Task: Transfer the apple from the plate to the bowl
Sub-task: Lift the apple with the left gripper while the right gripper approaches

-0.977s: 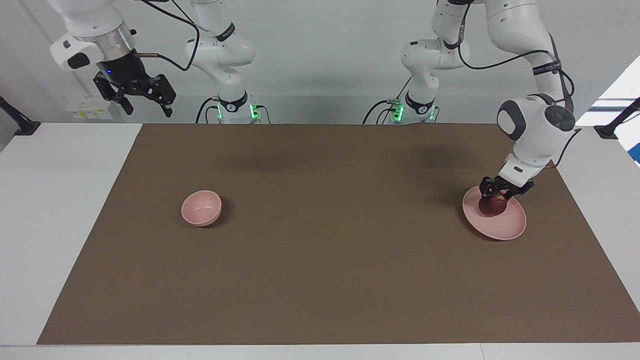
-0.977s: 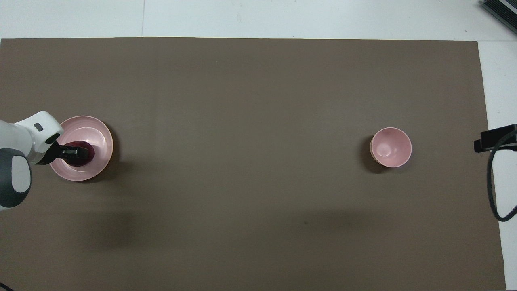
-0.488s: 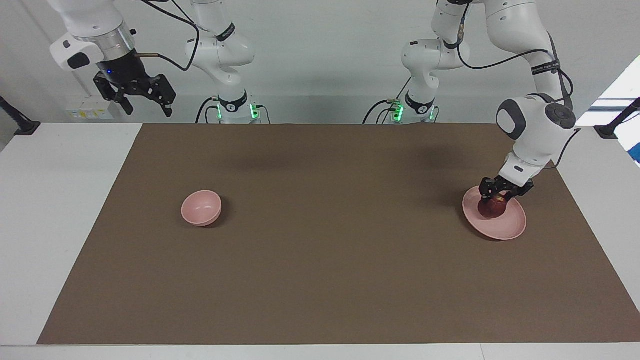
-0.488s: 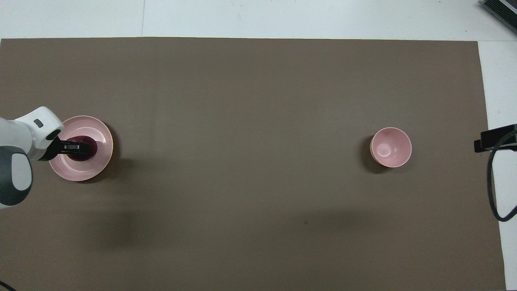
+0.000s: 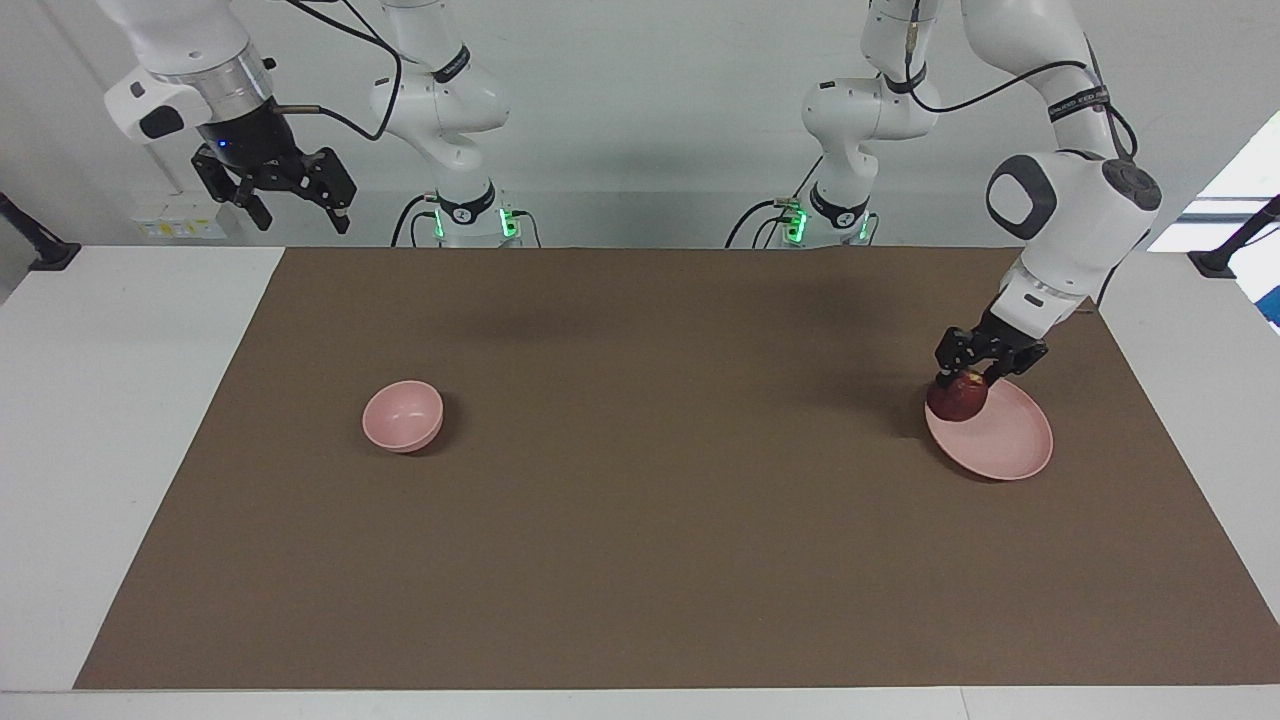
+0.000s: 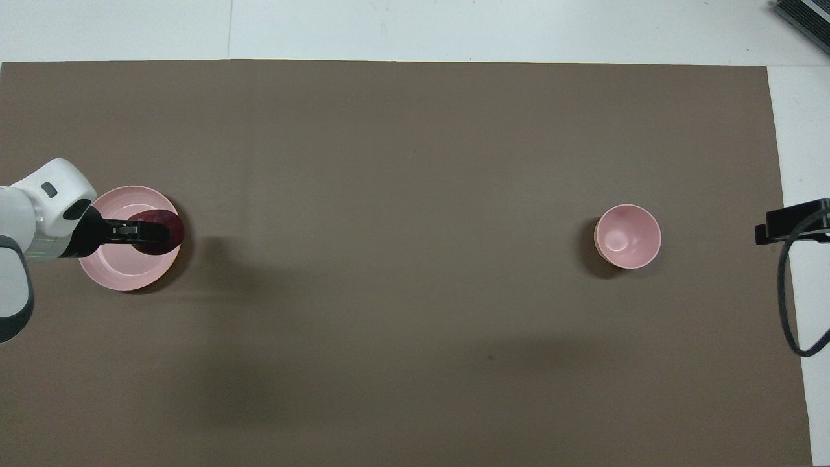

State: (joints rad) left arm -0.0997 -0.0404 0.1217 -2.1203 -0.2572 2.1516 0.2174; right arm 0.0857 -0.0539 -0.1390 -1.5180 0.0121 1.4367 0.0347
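Facing view: left gripper (image 5: pixel 966 375) clamps the apple (image 5: pixel 957 397) just over the plate (image 5: pixel 1000 440) rim; lift clear, then carry level to the bowl (image 5: pixel 402 415); right gripper (image 5: pixel 290 205) waits, wide.

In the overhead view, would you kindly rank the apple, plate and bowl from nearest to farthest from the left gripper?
1. Apple: held in the left gripper, over the plate's edge.
2. Plate: directly beneath, at the left arm's end of the table.
3. Bowl: toward the right arm's end.
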